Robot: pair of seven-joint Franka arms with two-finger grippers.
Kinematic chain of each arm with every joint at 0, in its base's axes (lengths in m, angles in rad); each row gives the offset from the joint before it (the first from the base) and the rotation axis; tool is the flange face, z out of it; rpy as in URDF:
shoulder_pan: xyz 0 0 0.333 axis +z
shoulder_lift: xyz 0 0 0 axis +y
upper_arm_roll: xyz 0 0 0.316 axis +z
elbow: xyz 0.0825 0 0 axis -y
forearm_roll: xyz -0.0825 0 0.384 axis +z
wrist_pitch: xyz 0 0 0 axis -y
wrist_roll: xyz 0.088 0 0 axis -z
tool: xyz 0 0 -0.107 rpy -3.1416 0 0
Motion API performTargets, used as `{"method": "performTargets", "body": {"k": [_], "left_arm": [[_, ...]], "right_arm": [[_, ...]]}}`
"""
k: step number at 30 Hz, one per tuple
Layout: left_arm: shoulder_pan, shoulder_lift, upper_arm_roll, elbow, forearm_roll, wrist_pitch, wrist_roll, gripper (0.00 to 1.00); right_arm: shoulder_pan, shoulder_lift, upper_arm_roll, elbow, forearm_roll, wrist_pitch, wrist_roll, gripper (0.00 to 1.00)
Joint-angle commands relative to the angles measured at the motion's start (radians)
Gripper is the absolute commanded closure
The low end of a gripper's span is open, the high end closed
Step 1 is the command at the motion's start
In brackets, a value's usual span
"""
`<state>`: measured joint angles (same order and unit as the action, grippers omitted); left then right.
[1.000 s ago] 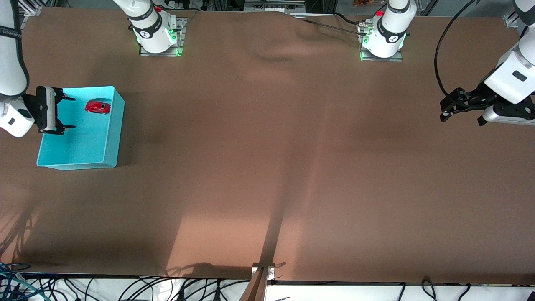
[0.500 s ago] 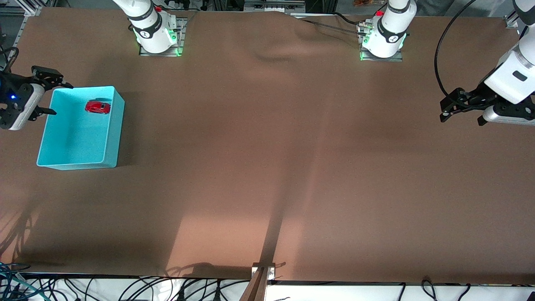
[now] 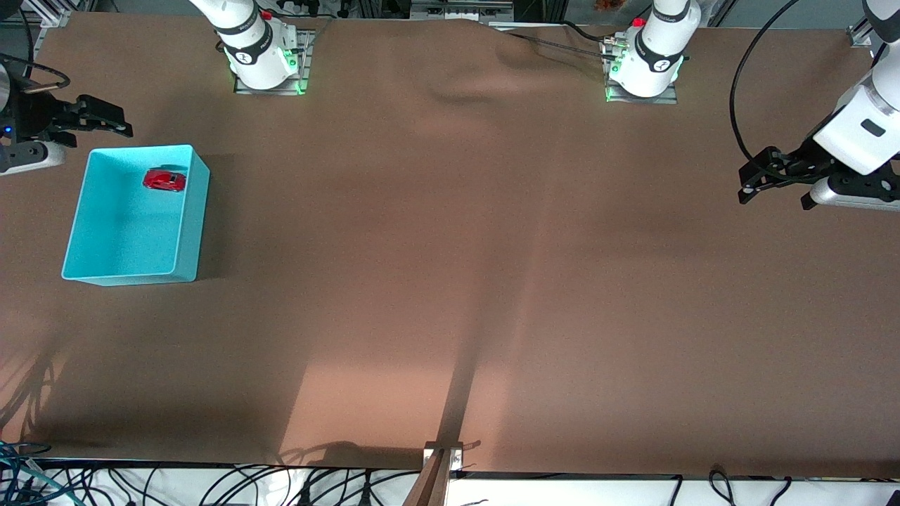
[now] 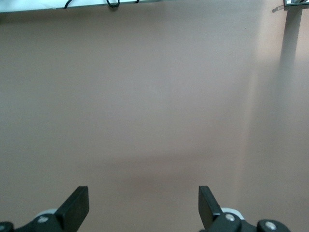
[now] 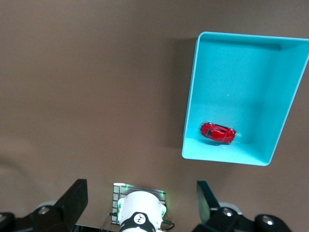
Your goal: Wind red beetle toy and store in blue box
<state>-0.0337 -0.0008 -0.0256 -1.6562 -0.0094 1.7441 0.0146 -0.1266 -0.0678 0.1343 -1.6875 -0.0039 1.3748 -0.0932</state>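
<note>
The red beetle toy [image 3: 164, 180] is a tiny glossy red car with a rounded, humped body and dark windows; a pale strip shows at one end of it in the right wrist view [image 5: 218, 133]; it is far smaller than the container round it. It lies inside the blue box [image 3: 190, 211], on the box floor close to the short wall farthest from the front camera and nearer the long wall that faces the middle of the counter [image 3: 492, 281]; whether it touches either wall I cannot tell. Its long axis runs along that short wall, crosswise to the box's own length (which end is the nose is too small to make out). The box is a plain turquoise bin with smooth walls and rounded corners [image 5: 190, 104], standing open-topped on the brown counter toward the right arm's end, its long sides running toward the front camera.

The right end effector [image 3: 105, 121] hangs over the counter just off the box's corner, its fingers [image 5: 77, 195] spread wide with nothing between them; the left end effector [image 3: 756, 179] hangs over bare counter at the left arm's end, well apart from the box, its fingers [image 4: 79, 205] likewise wide apart and holding nothing.
</note>
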Motion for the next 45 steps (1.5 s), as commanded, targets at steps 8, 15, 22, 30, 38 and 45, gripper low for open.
{"method": "performTargets", "body": {"k": [8,15,22,30,38,45], "left_arm": [[0.006,0.010,-0.004,0.026,-0.020,-0.023,-0.001,0.00],[0.006,0.010,-0.004,0.026,-0.020,-0.024,0.001,0.00],[0.006,0.010,-0.004,0.026,-0.020,-0.024,-0.004,0.00],[0.006,0.010,-0.004,0.026,-0.020,-0.024,-0.004,0.00],[0.006,0.010,-0.004,0.026,-0.020,-0.023,-0.004,0.00],[0.005,0.010,-0.005,0.026,-0.020,-0.024,-0.004,0.00]], "right_arm": [[-0.007,-0.329,0.019,-0.408,-0.008,0.200,0.026,0.00],[-0.007,-0.294,0.019,-0.367,-0.007,0.210,0.012,0.00],[-0.010,-0.144,0.018,-0.177,-0.013,0.194,0.017,0.00],[-0.010,0.012,0.018,0.017,-0.025,0.119,0.015,0.00],[-0.008,0.028,0.019,0.034,-0.024,0.113,0.015,0.00],[-0.008,0.028,0.019,0.034,-0.025,0.112,0.013,0.00]]}}
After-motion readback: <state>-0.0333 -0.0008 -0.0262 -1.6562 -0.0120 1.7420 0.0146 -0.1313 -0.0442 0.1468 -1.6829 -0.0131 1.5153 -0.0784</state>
